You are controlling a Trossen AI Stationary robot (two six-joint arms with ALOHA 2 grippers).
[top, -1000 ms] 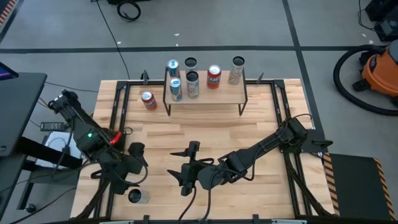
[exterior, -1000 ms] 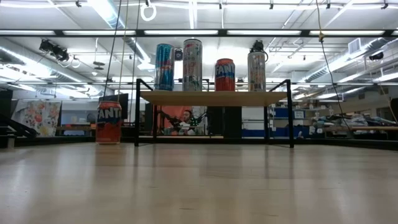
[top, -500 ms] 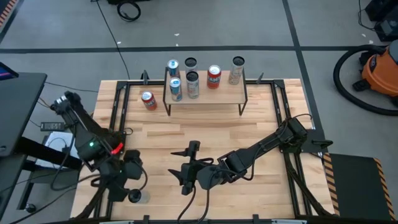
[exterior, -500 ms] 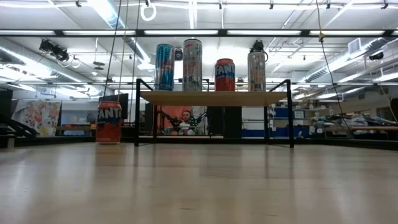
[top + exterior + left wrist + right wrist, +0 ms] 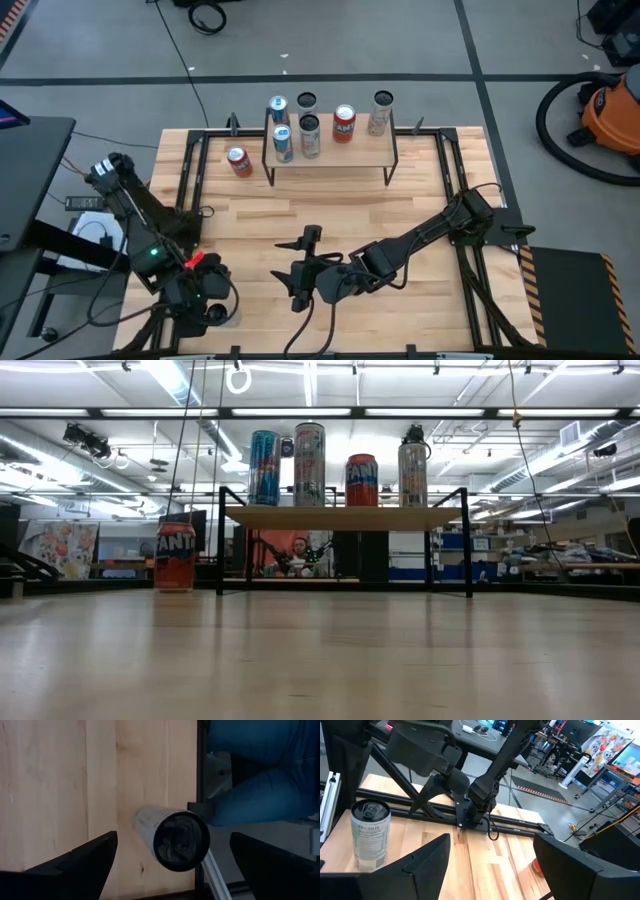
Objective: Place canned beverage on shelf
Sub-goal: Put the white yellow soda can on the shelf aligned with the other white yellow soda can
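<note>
A white canned beverage stands upright on its base at the table's near left corner, also seen in the right wrist view. My left gripper hangs over it, pointing steeply down, open wide, a finger on each side of the can and clear of it. The shelf stands on thin black legs at the table's far middle, bearing several upright cans. My right gripper waits open above the table's near middle, pointing toward the white can.
An orange can stands on the table left of the shelf. A black frame rail runs along the table's edge beside the white can. Past that edge, a person's leg in blue jeans shows. Bare wood lies between the shelf and the arms.
My left gripper has gone toward the table's near edge and down, rolling about its own axis, and now stands over the white can, which it hides in part in the high view. Its fingers stay open. The can and my right arm have kept still.
</note>
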